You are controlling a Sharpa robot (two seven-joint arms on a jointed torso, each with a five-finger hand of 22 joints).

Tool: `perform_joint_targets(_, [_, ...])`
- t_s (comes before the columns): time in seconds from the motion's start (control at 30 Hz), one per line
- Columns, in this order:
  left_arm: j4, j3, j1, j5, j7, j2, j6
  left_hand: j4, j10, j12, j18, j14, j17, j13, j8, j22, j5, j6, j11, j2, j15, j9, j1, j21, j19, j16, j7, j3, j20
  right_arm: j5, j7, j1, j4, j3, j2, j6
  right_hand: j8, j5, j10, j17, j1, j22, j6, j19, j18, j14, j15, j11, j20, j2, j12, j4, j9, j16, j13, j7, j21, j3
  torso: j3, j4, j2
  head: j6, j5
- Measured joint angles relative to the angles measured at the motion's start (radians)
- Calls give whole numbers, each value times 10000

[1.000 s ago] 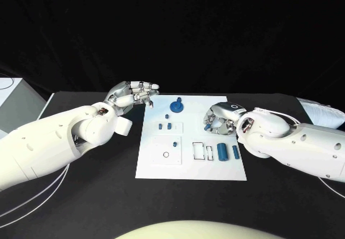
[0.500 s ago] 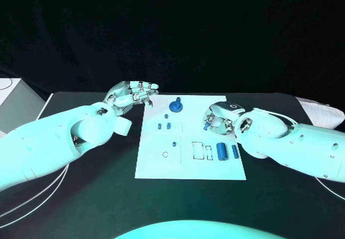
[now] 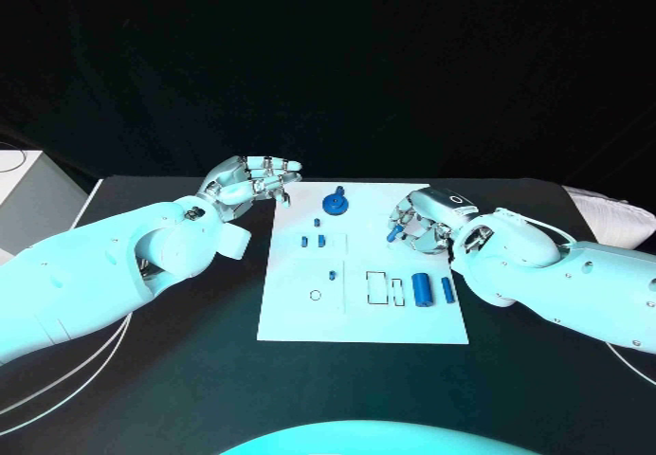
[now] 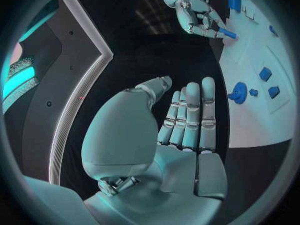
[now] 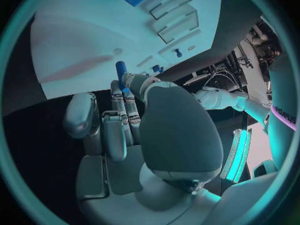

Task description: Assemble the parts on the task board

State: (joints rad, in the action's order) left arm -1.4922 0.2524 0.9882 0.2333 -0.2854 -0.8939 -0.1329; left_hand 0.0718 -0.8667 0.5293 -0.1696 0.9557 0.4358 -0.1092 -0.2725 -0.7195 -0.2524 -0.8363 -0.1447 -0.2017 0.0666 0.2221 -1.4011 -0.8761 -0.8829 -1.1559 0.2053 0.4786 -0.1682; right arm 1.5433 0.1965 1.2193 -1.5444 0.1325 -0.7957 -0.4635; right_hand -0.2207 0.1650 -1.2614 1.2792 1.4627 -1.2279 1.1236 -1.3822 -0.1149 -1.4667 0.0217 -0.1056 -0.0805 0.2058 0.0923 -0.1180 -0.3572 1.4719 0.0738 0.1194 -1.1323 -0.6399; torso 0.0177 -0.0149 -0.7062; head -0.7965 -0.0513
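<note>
head view: going left to right, the left hand (image 3: 250, 180) is hovering over the surface (image 3: 164, 379) at about ten o'clock from the task board (image 3: 362, 322), just off its far left corner, fingers (image 3: 282, 169) loosely curled and holding nothing. in the left wrist view its fingers (image 4: 187, 115) are lying side by side with nothing between them. on the board, the blue knob (image 3: 337, 201) is standing at twelve o'clock, small pegs (image 3: 318, 239) below it, and two blue cylinders (image 3: 433, 287) are lying at four o'clock. the right hand (image 3: 427, 224) is hanging over the board's right edge at two o'clock, pinching a blue pin (image 3: 395, 231) at its fingertips (image 5: 122, 92). to seat it well, i judge the pin wants holding upright and lowering straight over its hole.
</note>
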Motion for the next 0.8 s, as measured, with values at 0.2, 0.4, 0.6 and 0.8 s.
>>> perform_joint_targets(0.2, [24,0,-67,-65,36,-31,1,0,0,0,0,0,1,0,0,17,0,0,0,0,0,0,0,46,0,0,0,0,0,-197,-6,17,-812,-75,-343,-364,-9,-71,0,26,-40,-39,-37,0,-1,0,-1,0,0,37,-21,66,-71,-1,4,4,0,-66,1,2,6,20,-12])
perform_joint_targets(0.4, [30,0,-121,-95,64,-35,1,-42,-1,50,0,0,-10,0,0,29,0,0,0,0,0,1,0,46,-37,0,0,-42,37,-191,-6,26,-1497,-97,-303,-561,-11,-109,0,55,-224,-67,-45,0,-2,0,-1,0,-1,39,-37,188,-285,-1,21,6,0,-187,1,-13,11,20,-58])
perform_joint_targets(0.6, [32,0,-142,-108,71,5,13,-42,-1,50,1,0,-10,0,0,29,0,0,0,0,0,1,0,46,-36,0,0,-42,37,12,-7,-79,-1805,-44,204,-620,-11,-123,-34,55,-248,-67,-74,0,-3,-1,-2,-34,-1,61,-62,189,-429,-1,161,1,0,-188,2,-7,10,7,-86])
perform_joint_targets(0.8, [32,0,-153,-114,72,39,19,-42,-1,50,0,0,-10,0,0,29,0,0,0,0,0,1,0,45,-36,0,0,-41,37,316,-13,-255,-1943,-13,608,-602,-8,-149,-35,54,-247,-60,-90,0,-3,-1,-2,-35,-1,61,-107,242,-562,-2,167,5,0,-238,20,23,-1,-24,-138])
